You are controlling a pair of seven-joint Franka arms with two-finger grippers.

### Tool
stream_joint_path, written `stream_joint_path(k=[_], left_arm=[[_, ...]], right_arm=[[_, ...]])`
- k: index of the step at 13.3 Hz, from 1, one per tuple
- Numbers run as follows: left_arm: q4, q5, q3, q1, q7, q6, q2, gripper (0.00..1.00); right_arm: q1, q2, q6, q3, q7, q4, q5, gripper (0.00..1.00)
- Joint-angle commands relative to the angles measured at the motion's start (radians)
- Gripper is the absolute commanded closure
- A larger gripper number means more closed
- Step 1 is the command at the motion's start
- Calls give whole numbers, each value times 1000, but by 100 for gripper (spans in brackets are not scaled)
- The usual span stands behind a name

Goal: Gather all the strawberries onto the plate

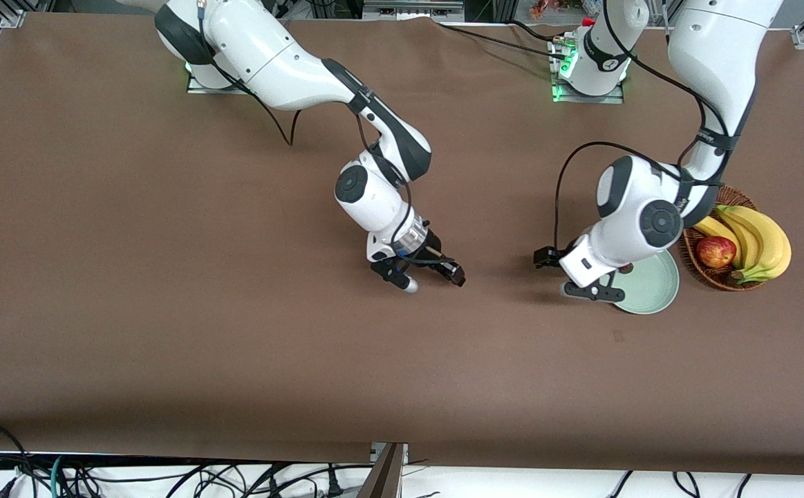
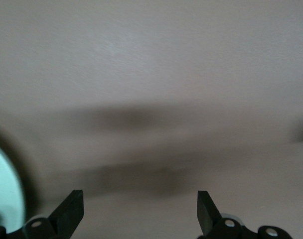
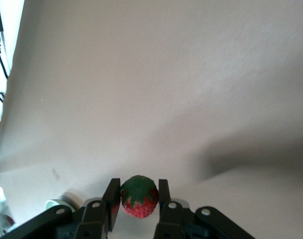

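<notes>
My right gripper (image 1: 436, 273) is over the middle of the table, shut on one strawberry (image 3: 139, 197), red with a green cap, held between both fingers (image 3: 111, 199). The berry is hidden in the front view. The mint-green plate (image 1: 650, 285) lies toward the left arm's end of the table, beside the basket. My left gripper (image 1: 562, 275) hangs low at the plate's rim, open and empty; its fingers (image 2: 73, 209) stand wide apart over bare table, with the plate's edge (image 2: 4, 189) at the side. A small red spot (image 1: 626, 268) shows in the plate by the left hand. It is another strawberry, partly hidden.
A brown wicker basket (image 1: 733, 280) with bananas (image 1: 761, 238) and a red-yellow apple (image 1: 715, 252) stands beside the plate, toward the left arm's end. A brown cloth covers the table (image 1: 236, 311). Cables hang along the edge nearest the camera.
</notes>
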Motion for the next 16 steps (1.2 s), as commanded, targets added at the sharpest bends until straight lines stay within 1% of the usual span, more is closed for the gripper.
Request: stream_joint_path(k=[1, 2, 3, 4, 5, 7, 11, 12, 14, 16], left_arm=[[-1, 45, -35, -6, -107, -13, -7, 0], [-1, 65, -35, -11, -127, -13, -7, 0], [-1, 80, -37, -11, -136, -13, -7, 0], [-1, 84, -37, -11, -136, -13, -7, 0], [-1, 84, -37, -11, -136, -13, -7, 0], [-1, 84, -37, -11, -136, -13, -7, 0], [-1, 84, -37, -11, -138, -13, -2, 0], [-1, 84, -37, -12, -138, -9, 4, 0], [-2, 94, -35, -23, -138, 38, 28, 0], [-10, 128, -35, -25, -139, 68, 50, 0]], right_arm=[[37, 28, 12, -5, 88, 56, 16, 63], [53, 27, 25, -5, 122, 56, 16, 63], [67, 27, 53, -7, 162, 56, 16, 50], [73, 27, 73, -7, 205, 55, 14, 26], [73, 27, 75, -8, 216, 54, 13, 20], [71, 24, 75, -11, 217, 56, 13, 15], [62, 12, 69, -16, 205, 54, 3, 15], [61, 9, 65, -27, 201, 53, -7, 15], [56, 2, 49, -39, 199, 53, -47, 15], [56, 2, 21, -56, 196, 53, -124, 15]])
